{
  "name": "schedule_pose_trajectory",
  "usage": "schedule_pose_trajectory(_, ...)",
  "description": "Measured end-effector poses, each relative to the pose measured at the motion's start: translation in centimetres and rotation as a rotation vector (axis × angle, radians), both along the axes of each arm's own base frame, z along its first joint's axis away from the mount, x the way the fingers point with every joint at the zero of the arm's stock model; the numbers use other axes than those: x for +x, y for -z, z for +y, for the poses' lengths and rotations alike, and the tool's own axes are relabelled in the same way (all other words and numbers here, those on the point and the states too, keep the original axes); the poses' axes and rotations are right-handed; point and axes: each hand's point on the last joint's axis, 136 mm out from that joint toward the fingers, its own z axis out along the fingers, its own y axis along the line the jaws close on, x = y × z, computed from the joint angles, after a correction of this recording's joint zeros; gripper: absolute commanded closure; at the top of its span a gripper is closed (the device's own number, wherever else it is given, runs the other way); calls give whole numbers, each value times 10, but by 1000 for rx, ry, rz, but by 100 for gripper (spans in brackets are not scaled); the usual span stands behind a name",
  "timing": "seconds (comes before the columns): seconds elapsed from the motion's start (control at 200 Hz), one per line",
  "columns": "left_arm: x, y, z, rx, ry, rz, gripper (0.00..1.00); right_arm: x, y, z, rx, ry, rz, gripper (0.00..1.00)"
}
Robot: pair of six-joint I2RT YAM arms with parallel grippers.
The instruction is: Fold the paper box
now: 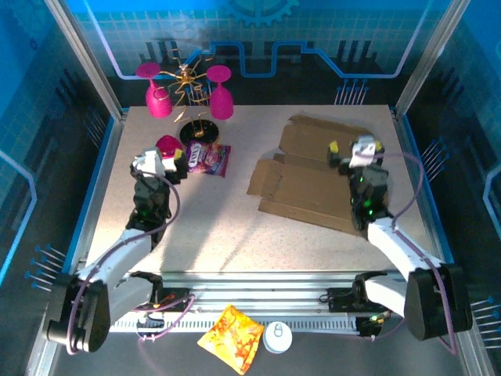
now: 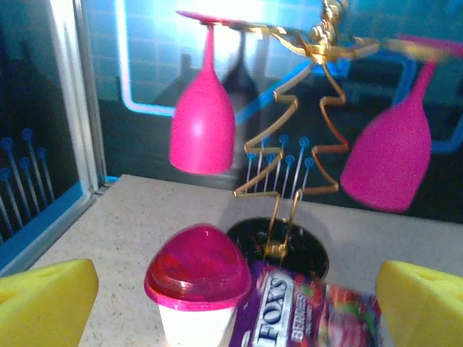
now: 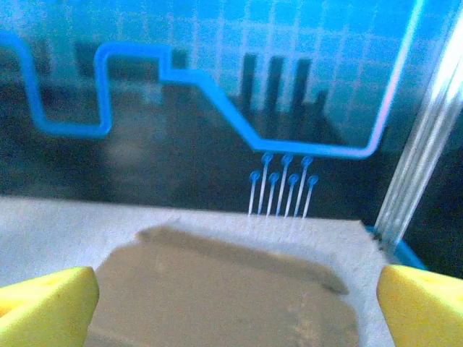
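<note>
**A:** Nearest the lens, at 6 o'clock, an orange-yellow snack bag (image 1: 232,337) and a white round cap (image 1: 277,338) lie in front of the arm bases.

**B:** And the bench (image 1: 219,227)?

**A:** Speckled beige, framed by aluminium posts and glowing blue grid-patterned walls. At 11 o'clock a gold wire stand (image 1: 188,86) hangs two pink glasses. A pink-lidded cup (image 1: 167,145) and a purple Fox's packet (image 1: 207,158) sit just in front of it.

**B:** The paper box (image 1: 313,184)?

**A:** At 3 o'clock, lying flat: plain brown cardboard, with its flaps and tabs spread out.

**B:** The tools?

**A:** The left tool (image 1: 174,163) is spread wide and empty, facing the cup. The right tool (image 1: 356,149) is likewise released, above the box's right side, grasping nothing.
</note>
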Motion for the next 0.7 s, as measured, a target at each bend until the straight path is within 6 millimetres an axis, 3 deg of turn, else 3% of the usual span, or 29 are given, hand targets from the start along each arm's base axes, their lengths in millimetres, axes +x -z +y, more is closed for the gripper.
schedule_pose_trajectory(0.11,-1,-68,5,-210,-40,-23,1,5,-116,-3,87,28,-104,0)
schedule_pose_trajectory(0.165,-9,-100,6,-323,-34,-70,1,0,-165,-2,120,14,-155,0)
schedule_pose_trajectory(0.2,-15,-111,4,-388,-14,-93,1,-5,-185,-1,147,-3,-170,0)
schedule_pose_trajectory(0.255,-21,-110,0,-467,11,-84,1,-9,-195,1,193,-35,-160,0)
schedule_pose_trajectory(0.34,-15,-78,-13,-564,38,49,1,-8,-175,0,276,-105,-70,0)
schedule_pose_trajectory(0.46,-3,-17,-51,-676,60,320,1,7,-111,1,385,-74,204,0)
schedule_pose_trajectory(0.535,-13,16,-89,-731,95,471,1,11,-73,20,378,-51,384,0)
schedule_pose_trajectory(0.615,-32,38,-132,-793,147,599,1,0,-37,49,328,-68,551,0)
schedule_pose_trajectory(0.7,-49,59,-169,-856,180,716,1,-22,-6,74,272,-105,699,20)
